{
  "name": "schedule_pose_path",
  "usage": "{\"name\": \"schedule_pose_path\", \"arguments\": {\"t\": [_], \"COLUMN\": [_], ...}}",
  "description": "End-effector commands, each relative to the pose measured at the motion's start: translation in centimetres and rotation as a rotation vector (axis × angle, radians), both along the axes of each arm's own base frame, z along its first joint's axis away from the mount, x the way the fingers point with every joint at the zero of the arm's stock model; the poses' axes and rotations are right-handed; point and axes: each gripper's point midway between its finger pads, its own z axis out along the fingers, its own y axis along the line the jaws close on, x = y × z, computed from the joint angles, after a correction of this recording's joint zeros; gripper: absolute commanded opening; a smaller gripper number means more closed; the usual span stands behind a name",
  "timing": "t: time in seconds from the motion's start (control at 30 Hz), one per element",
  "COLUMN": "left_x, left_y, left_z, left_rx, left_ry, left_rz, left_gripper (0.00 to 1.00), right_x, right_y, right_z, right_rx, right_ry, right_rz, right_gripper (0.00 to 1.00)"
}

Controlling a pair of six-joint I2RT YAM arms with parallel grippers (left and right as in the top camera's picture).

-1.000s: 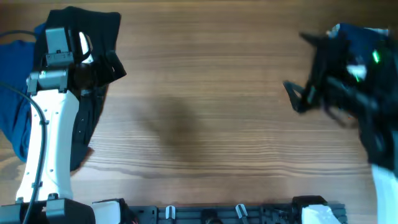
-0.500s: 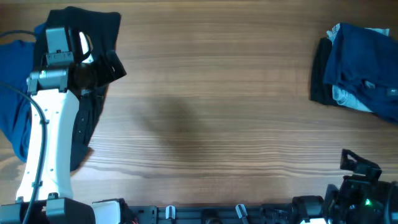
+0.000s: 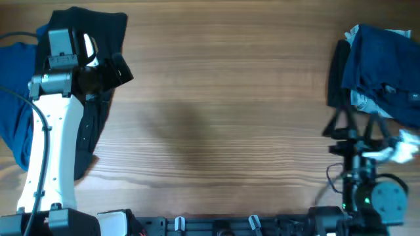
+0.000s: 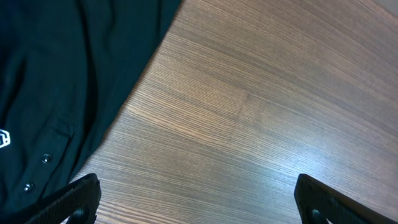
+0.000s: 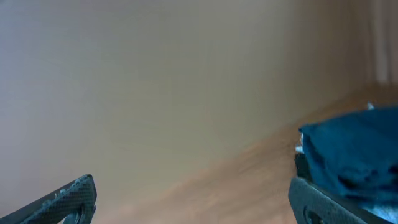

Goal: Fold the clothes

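Observation:
A black garment with small white lettering lies at the far left of the table, and a blue one is spread beside it. My left gripper hovers over the black garment's right edge. In the left wrist view the gripper is open over bare wood, with the black cloth to its left. A folded pile of navy-blue clothes sits at the far right. My right gripper stands open just in front of the pile. The blurred right wrist view shows it empty, blue cloth at its right.
The wooden table stretches between the two heaps of cloth. The left arm's white link lies over the black garment. Arm bases and a black rail line the front edge.
The right arm left the pile at the far right, dropped back to the front edge, and now points up toward the pile again. The left arm has not moved.

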Motion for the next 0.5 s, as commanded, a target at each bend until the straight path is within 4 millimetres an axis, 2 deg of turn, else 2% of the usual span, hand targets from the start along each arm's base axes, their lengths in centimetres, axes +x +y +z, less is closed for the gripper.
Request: {"name": "schedule_pose_path", "arguments": {"t": [0.0,0.1,0.3,0.47], "left_x": [0.0,0.0,0.0,0.0], "left_y": [0.3,0.3,0.3,0.3], "left_z": [-0.3,-0.3,-0.3,-0.3], "left_rx": [0.018,0.018,0.018,0.018], "left_ry": [0.006,0.006,0.006,0.006], "left_rz": [-0.009,-0.008,-0.009,-0.009], "left_gripper": [1.00,1.00,1.00,1.00], "right_x": [0.6,1.2,1.1,1.0], "right_y": [1.9,2.0,2.4,5.1], "right_z": [-2.9,-6.0,-9.9,-12.2], "right_rx": [-0.243,-0.259,-0.266,-0.489], "right_ry": [0.037,0.060,0.028,0.019], "right_rz": [0.093,0.096,0.119,0.265], "right_gripper": [1.00,1.00,1.00,1.00]}}
